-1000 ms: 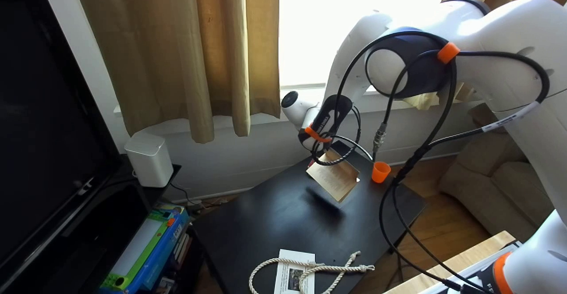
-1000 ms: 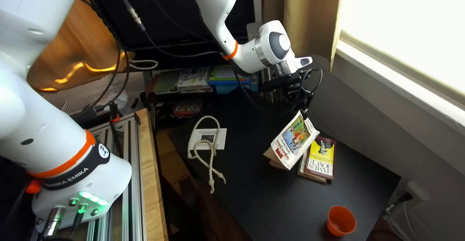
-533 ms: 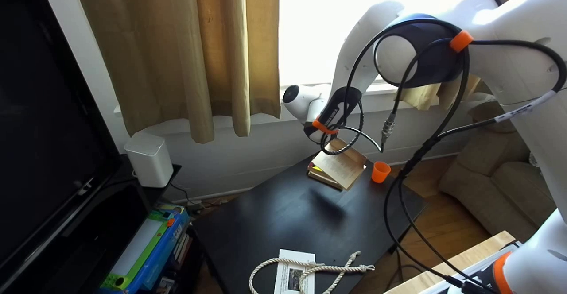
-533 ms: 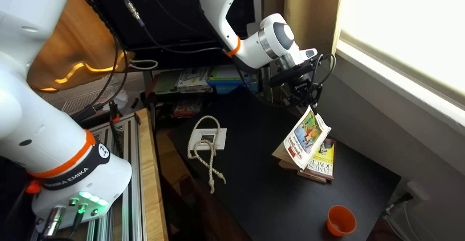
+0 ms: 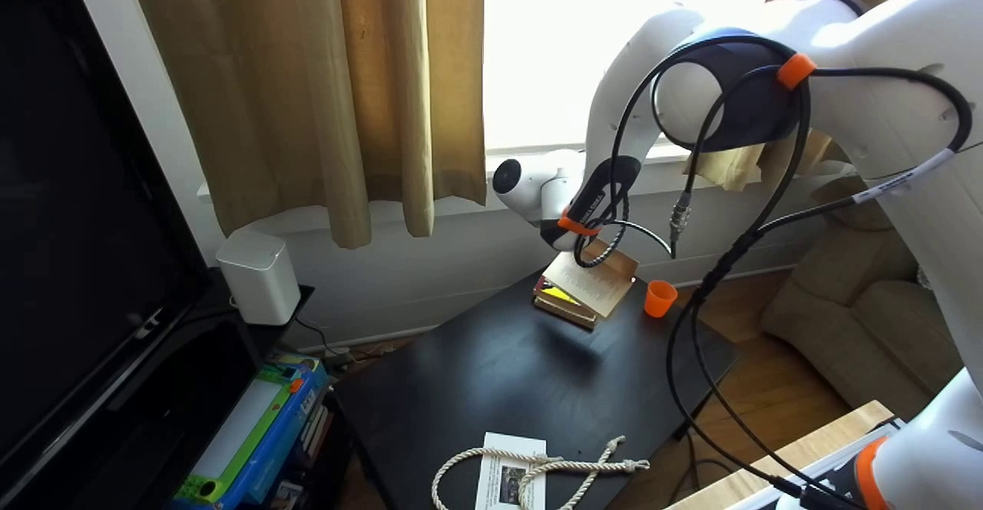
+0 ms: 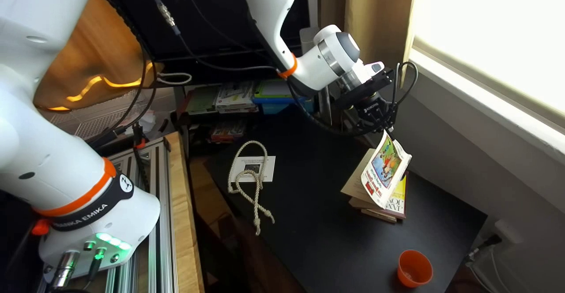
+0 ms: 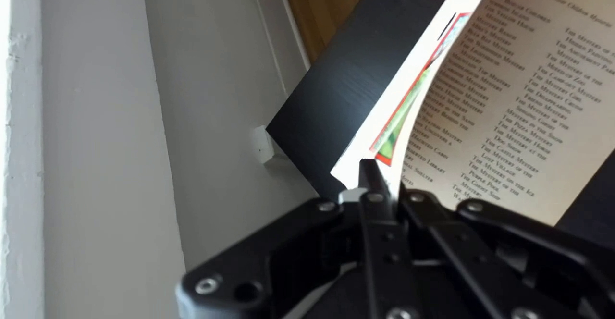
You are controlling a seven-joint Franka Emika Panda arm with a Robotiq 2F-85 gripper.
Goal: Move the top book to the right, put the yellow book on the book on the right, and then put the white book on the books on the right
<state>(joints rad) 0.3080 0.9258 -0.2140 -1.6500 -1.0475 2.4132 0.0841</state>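
The white book (image 6: 386, 166), with a colourful picture on its cover, hangs tilted and partly spread open in the air. My gripper (image 6: 387, 135) is shut on its front cover near one edge, and printed inner pages (image 7: 504, 93) droop to the side in the wrist view. One finger (image 7: 373, 172) presses on the cover; the opposite fingertip is mostly hidden behind the paper. Below lies the yellow book (image 6: 398, 197), on top of a small stack (image 5: 564, 310) on the black table. The white book covers part of it in both exterior views. Contact between the two cannot be told.
An orange cup (image 5: 660, 299) stands on the black table (image 5: 476, 387) near the stack. A rope (image 6: 257, 196) lies across a white card (image 6: 268, 169) at the opposite end. The wall (image 7: 110, 131) and window sill run close beside the gripper.
My gripper has carried the white book across toward the stack, rightward in one exterior view, so it now overlaps more of the yellow book there. Its grip is unchanged.
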